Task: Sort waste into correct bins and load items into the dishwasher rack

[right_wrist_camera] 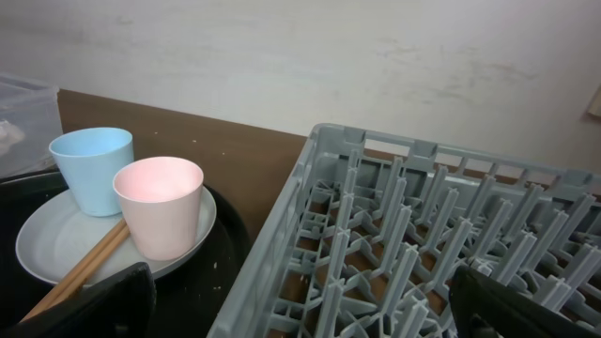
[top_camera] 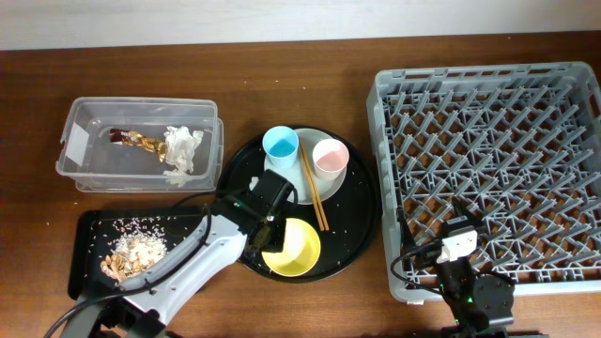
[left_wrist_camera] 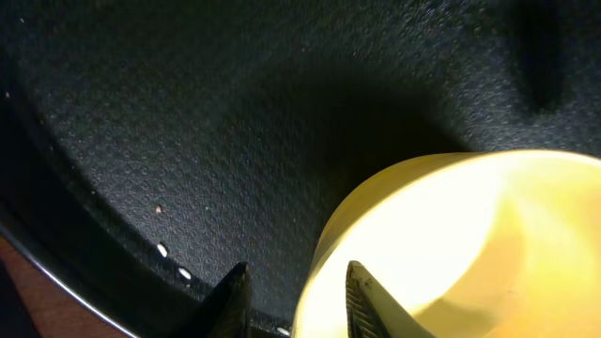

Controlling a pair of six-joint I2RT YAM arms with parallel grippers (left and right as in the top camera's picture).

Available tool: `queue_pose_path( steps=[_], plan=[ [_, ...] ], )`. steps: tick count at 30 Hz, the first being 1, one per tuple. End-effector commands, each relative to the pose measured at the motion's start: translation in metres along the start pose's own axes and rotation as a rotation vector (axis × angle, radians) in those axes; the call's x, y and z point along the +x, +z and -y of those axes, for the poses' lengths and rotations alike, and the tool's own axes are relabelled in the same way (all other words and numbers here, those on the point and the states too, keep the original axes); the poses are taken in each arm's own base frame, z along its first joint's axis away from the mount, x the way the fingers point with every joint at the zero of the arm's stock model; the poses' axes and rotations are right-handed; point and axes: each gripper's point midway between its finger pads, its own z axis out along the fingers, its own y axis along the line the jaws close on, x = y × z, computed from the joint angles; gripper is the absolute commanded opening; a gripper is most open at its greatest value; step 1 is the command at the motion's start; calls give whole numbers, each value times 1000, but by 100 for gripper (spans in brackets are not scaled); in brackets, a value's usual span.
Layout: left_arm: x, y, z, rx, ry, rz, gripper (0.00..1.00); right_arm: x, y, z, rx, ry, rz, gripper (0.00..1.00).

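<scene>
Left arm: the left gripper [top_camera: 268, 230] is down at the yellow bowl [top_camera: 293, 249], which sits at the near edge of the round black tray [top_camera: 357, 216]. Its jaws are open and straddle the bowl's rim, one finger outside the wall and one inside. I judge this to be the set-up for a rim pinch; no clamp is evident yet.

Right arm: the right gripper [top_camera: 460, 235] hangs over the near edge of the rack [top_camera: 488, 141], jaws spread wide and empty. I take it to be waiting clear of the left arm's work.

Waste appears sorted. The napkin [top_camera: 183, 145] and wrapper [top_camera: 136, 141] lie in the clear tub [top_camera: 94, 150]. The scraps [top_camera: 136, 252] and rice lie in the small black tray [top_camera: 89, 225].

On the plate [top_camera: 333, 186] stand the blue cup [top_camera: 280, 143] and pink cup [top_camera: 331, 155], upright, with the chopsticks [top_camera: 313, 192] laid across it. The rack holds nothing.

Views: only the left wrist camera shows the fingers either side of the rim; from overhead the arm hides them. The right wrist camera shows both cups empty. The overhead view alone shows both bins on the counter [top_camera: 282, 75].
</scene>
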Motion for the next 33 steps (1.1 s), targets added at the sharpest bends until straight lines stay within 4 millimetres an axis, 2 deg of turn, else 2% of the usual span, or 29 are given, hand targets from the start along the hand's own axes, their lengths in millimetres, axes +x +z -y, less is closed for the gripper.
queue_pose_path(
  steps=[1,4,6,10,14,18,19,21,23,25,28,29,31,33],
  plan=[
    [2,-1,3,20,15,2,20,3,0,0,3,2,-5,98],
    [-2,-1,-1,-3,14,22,7,3,0,0,3,2,-5,98],
    [-15,-5,-16,-88,2,75,4,3,0,0,3,2,-5,98],
    [-45,-29,-28,-99,-58,175,4,3,0,0,3,2,-5,98],
    [-48,-33,-39,-124,-82,190,5,3,0,0,3,2,-5,98],
    [-49,-34,-43,-145,-85,195,13,3,0,0,3,2,-5,98],
    [-48,-33,-43,-146,-84,191,22,3,0,0,3,2,-5,99],
    [-41,-33,-45,-153,-80,165,33,3,0,0,3,2,-5,98],
    [-41,-37,-45,-153,-80,165,33,3,0,0,3,2,-5,98],
    [-51,-54,-42,-133,-86,206,33,3,0,0,3,2,-5,98],
    [-73,-106,-18,25,-95,329,40,3,0,0,3,2,-5,98],
    [-75,-115,-16,45,-96,352,40,3,0,0,3,2,-5,98],
    [-72,-128,-16,63,-97,379,40,3,0,0,3,2,-5,98],
    [-61,-125,-5,129,-79,323,40,3,0,0,3,2,-5,98]
  ],
)
